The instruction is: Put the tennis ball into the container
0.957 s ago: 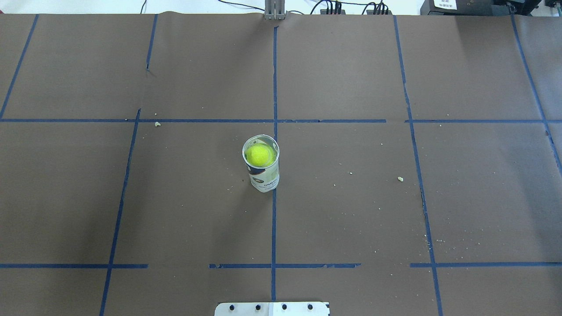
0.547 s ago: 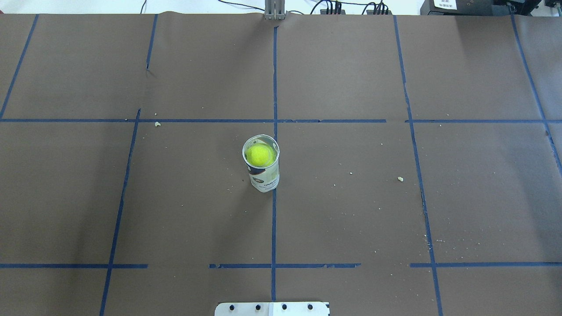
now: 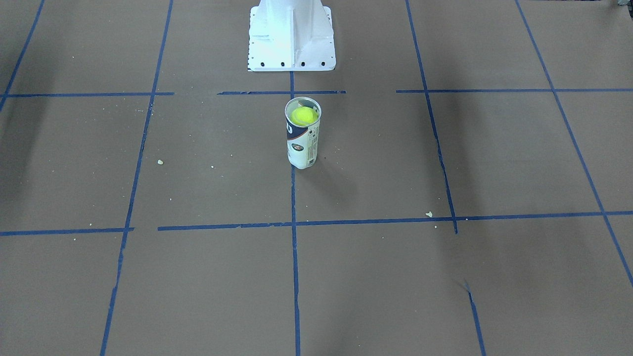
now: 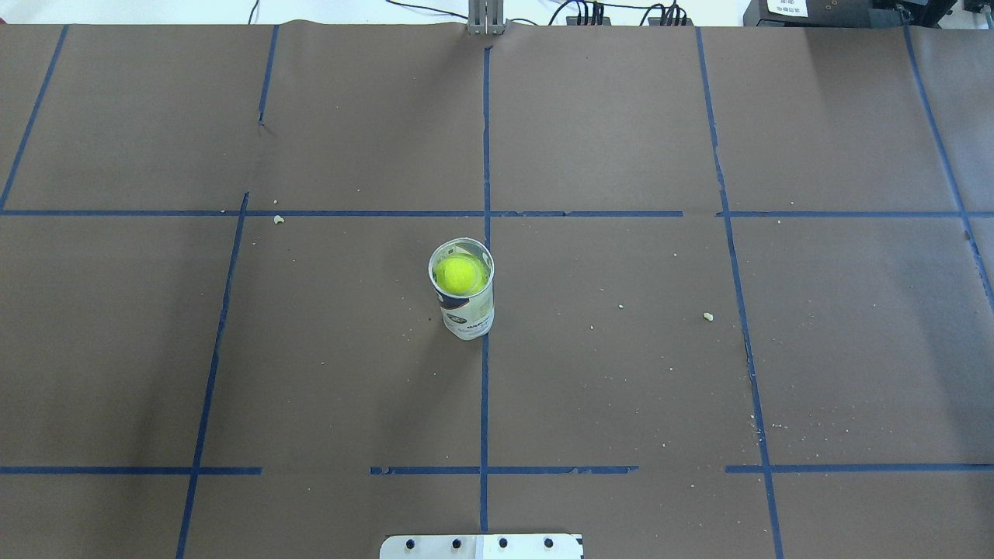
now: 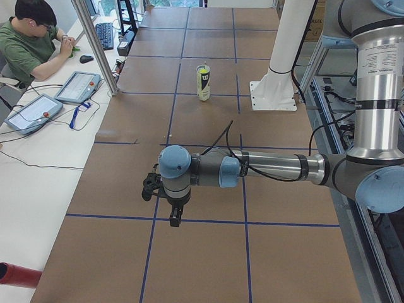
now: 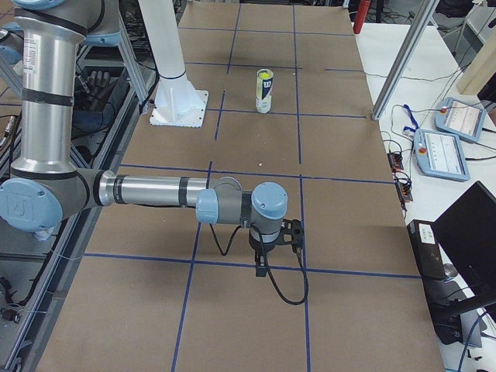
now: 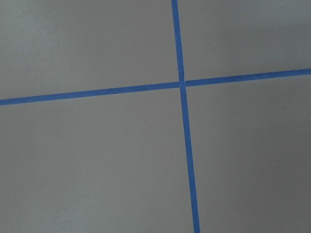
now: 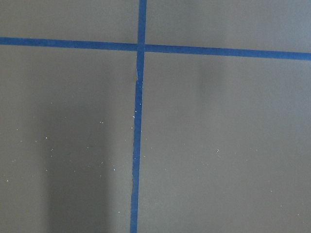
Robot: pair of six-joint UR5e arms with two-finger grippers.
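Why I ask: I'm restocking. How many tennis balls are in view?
1: the tennis ball sits near the top inside the upright container; more could hide beneath it.

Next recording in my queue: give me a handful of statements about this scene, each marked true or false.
1. The tennis ball sits inside the container. True.
2. The container lies on its side. False: it stands upright.
3. A gripper holds the container. False: the left gripper and the right gripper hang over bare table, far from it.
4. The container stands in front of the white robot base. True.
5. A second ball lies loose on the table. False: only crumbs lie there.
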